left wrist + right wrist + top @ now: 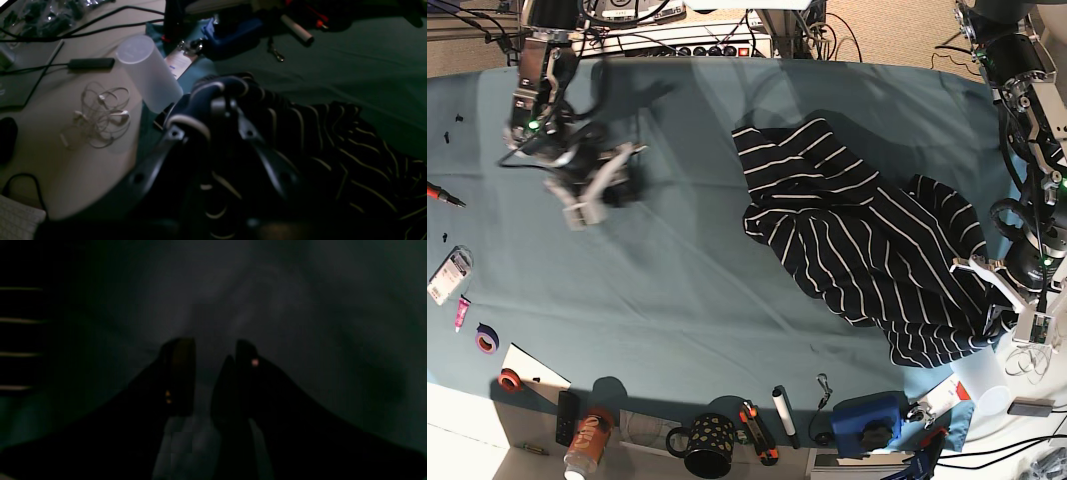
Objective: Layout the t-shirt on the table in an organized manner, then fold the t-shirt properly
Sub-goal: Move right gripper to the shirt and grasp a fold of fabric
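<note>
left gripper (213, 100) pinching t-shirt (867, 240), wrist view only

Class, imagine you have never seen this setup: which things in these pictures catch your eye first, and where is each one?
First the t-shirt, dark with thin white stripes, lying rumpled right of centre on the table. Next the left gripper, shut on the shirt's edge at the table's right end. Last the right gripper, blurred, over bare cloth at the far left and holding nothing.

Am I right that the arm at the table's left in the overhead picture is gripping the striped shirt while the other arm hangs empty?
Reversed: in the base view the left gripper, on the picture's right, is clamped on the t-shirt; the right gripper hangs empty over the table.
</note>
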